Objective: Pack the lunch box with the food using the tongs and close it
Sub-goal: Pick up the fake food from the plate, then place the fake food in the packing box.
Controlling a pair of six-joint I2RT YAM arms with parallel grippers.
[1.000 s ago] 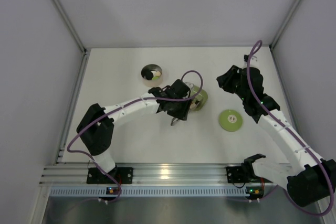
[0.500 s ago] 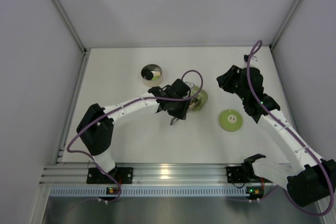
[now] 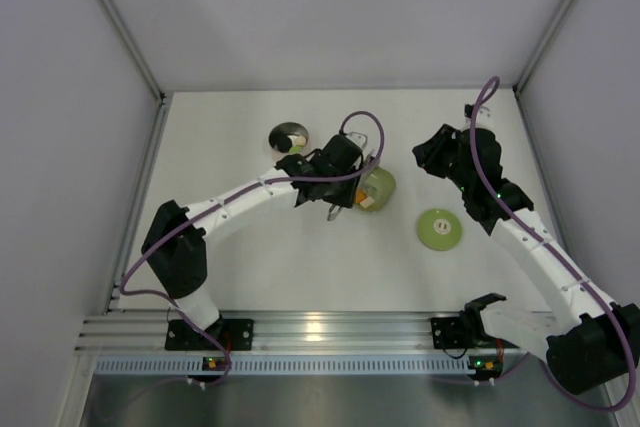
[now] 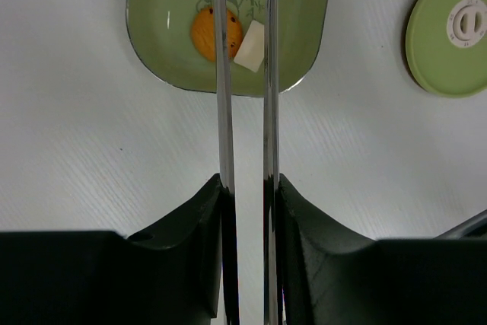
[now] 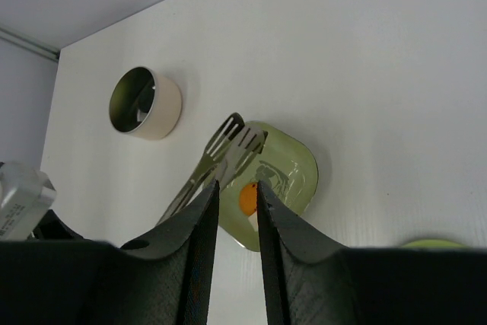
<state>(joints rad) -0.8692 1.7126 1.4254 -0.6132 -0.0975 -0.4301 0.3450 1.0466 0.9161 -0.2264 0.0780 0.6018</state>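
"While the left end effector [image 4: 249, 188] is clamped on the tongs [image 4: 225, 74], where do the two thin arms run?"

"Straight out over the green dish [image 4: 152, 43], close together. In the left wrist view one arm crosses the orange piece [image 4: 207, 34] and the other passes the edge of the cream-white piece [image 4: 249, 43]. Both pieces lie inside the dish, just beside each other. The right wrist view shows the tips above the dish's far-left rim."

"And the lunch box [image 3: 289, 137]?"

"It sits open on the counter [image 3: 280, 257], back and left of the dish and apart from it. The left wrist is just beside its near-right edge. Something pale shows inside, too small to name."

"The lid [image 3: 439, 229]?"

"Flat on the counter, white mark up, near and right of the dish, with bare counter all round it."

"The right end effector [image 5: 237, 188]?"

"Its fingers stand a narrow gap apart with nothing between them. It hangs to the right of the dish, farther back than the lid."

"Room to move?"

"Panels [image 3: 60, 147] wall the counter on the left, back and right. The widest bare stretches lie at the far left and in front of the dish, toward the arm bases."
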